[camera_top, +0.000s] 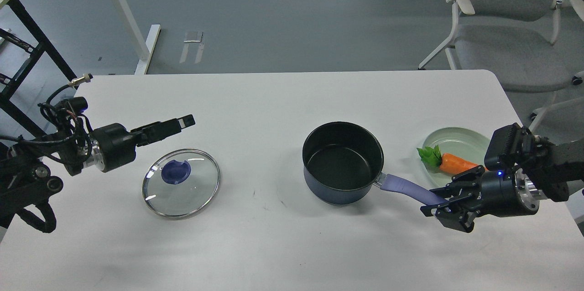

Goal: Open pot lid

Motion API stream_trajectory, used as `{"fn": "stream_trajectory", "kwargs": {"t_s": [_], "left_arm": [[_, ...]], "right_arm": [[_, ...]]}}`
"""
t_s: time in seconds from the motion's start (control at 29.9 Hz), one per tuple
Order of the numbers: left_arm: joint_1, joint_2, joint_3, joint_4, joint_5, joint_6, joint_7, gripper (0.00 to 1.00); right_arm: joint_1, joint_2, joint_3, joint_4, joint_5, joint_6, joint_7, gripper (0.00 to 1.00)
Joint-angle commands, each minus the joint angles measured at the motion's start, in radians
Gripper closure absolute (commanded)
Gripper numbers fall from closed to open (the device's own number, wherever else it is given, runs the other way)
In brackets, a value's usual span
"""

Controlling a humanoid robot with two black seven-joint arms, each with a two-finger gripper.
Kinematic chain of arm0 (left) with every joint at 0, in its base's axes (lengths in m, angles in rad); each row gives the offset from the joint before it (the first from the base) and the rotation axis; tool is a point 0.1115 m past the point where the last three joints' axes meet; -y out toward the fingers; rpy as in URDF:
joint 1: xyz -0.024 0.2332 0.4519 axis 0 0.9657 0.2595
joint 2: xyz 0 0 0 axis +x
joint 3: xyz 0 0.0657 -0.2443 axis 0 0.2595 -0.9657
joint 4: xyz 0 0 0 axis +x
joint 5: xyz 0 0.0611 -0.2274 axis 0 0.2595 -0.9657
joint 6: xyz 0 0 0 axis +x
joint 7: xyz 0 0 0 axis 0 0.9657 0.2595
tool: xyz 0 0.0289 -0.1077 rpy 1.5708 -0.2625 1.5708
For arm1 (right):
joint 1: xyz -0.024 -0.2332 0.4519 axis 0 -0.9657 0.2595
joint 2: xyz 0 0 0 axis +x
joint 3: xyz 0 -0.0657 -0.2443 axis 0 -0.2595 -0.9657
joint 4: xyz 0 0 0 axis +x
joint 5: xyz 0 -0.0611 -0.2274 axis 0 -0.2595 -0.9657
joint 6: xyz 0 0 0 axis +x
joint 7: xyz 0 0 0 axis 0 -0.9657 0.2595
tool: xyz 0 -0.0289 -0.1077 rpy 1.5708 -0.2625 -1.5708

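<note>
The glass pot lid (191, 193) with a blue knob (175, 172) lies flat on the white table (273, 99), left of centre. The dark blue pot (343, 163) stands uncovered and empty at centre right, and its purple handle (406, 188) points to the right. My left gripper (180, 123) hangs in the air above and behind the lid, clear of it. It is seen edge-on, so its two fingers cannot be told apart. My right gripper (441, 204) is closed around the end of the pot handle.
A pale green plate (461, 141) with a toy carrot (456, 163) sits at the table's right edge, just behind my right gripper. A grey chair (511, 31) stands beyond the table's far right corner. A black rack (23, 63) stands at the far left.
</note>
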Motion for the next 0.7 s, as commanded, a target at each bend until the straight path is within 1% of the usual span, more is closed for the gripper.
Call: {"fn": "stream_trajectory", "kwargs": {"t_s": [0.0,0.1,0.2,0.37,0.47,0.57,0.67], "left_arm": [[-0.001,0.000,-0.057,0.011,-0.179,-0.129,0.000,0.01],[0.002,-0.001,-0.066,0.019,-0.310,-0.169,0.000,0.01],[0.003,-0.008,-0.066,0.037,-0.432,-0.166,0.000,0.01],[0.006,-0.028,-0.068,0.077,-0.601,-0.155,0.000,0.01],[0.013,-0.032,-0.072,0.086,-0.680,-0.146,0.000,0.01],[0.014,-0.031,-0.072,0.088,-0.695,-0.119,0.000,0.01],[0.022,-0.037,-0.074,0.100,-0.741,-0.117,0.000,0.01]], "right_arm": [[0.037,-0.030,0.004,0.004,0.068,0.000,0.000,0.04],[0.068,-0.064,0.010,0.006,0.145,0.000,0.000,0.03],[0.134,-0.087,0.010,-0.004,0.278,0.000,0.000,0.03],[0.157,-0.106,0.024,-0.028,0.641,-0.008,0.000,0.03],[0.152,-0.104,0.031,-0.085,0.868,-0.021,0.000,0.02],[0.137,-0.095,0.027,-0.146,1.115,-0.054,0.000,0.02],[0.107,-0.058,0.025,-0.195,1.368,-0.101,0.000,0.02]]}}
